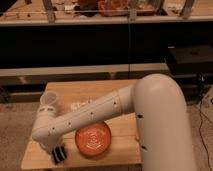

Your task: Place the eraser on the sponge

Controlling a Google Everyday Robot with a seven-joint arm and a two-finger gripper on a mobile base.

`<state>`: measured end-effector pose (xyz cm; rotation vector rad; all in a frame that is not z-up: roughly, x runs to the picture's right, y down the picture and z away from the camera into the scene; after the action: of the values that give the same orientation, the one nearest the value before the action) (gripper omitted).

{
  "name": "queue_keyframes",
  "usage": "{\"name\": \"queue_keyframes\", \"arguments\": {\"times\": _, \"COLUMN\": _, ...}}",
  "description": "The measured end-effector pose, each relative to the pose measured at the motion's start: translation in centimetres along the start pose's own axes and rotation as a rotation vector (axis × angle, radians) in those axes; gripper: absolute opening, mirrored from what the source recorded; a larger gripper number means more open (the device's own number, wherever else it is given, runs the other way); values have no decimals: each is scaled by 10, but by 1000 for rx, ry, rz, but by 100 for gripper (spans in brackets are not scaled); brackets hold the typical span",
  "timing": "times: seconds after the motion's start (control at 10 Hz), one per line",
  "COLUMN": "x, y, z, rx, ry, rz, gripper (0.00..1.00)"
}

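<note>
My gripper [59, 154] hangs at the front left corner of the wooden table [75, 90], just left of the round orange plate [93, 139]. It sits right over the sponge [52, 157], of which only a blue-grey sliver shows at its left side. The eraser is not visible on its own; I cannot tell whether it is in the gripper. My white arm [100, 112] reaches across the table from the right and hides much of the tabletop.
A pale cup [48, 101] stands upright at the table's left, behind my arm's wrist. A small white item [76, 106] lies mid-table by the arm. Dark shelving and a counter run behind the table. A black box [192, 55] sits at the right.
</note>
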<state>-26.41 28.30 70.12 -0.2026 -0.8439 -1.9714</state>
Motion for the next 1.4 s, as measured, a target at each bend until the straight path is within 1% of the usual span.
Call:
{"name": "queue_keyframes", "arguments": {"times": 0.1, "x": -5, "y": -3, "z": 5, "rx": 2, "ry": 0, "rz": 1, "gripper": 2}}
{"name": "queue_keyframes", "arguments": {"times": 0.3, "x": -4, "y": -3, "z": 7, "rx": 8, "ry": 7, "rz": 0, "gripper": 18}}
{"name": "queue_keyframes", "arguments": {"times": 0.5, "x": -2, "y": -7, "z": 12, "rx": 21, "ry": 3, "rz": -3, "gripper": 41}}
{"name": "queue_keyframes", "arguments": {"times": 0.8, "x": 1, "y": -9, "z": 19, "rx": 22, "ry": -11, "rz": 0, "gripper": 71}}
{"name": "queue_keyframes", "arguments": {"times": 0.9, "x": 1, "y": -8, "z": 21, "rx": 21, "ry": -15, "rz": 2, "gripper": 76}}
{"name": "queue_keyframes", "arguments": {"times": 1.1, "x": 2, "y": -7, "z": 23, "rx": 15, "ry": -16, "rz": 1, "gripper": 78}}
{"name": "queue_keyframes", "arguments": {"times": 1.4, "x": 4, "y": -10, "z": 23, "rx": -8, "ry": -4, "rz": -17, "gripper": 78}}
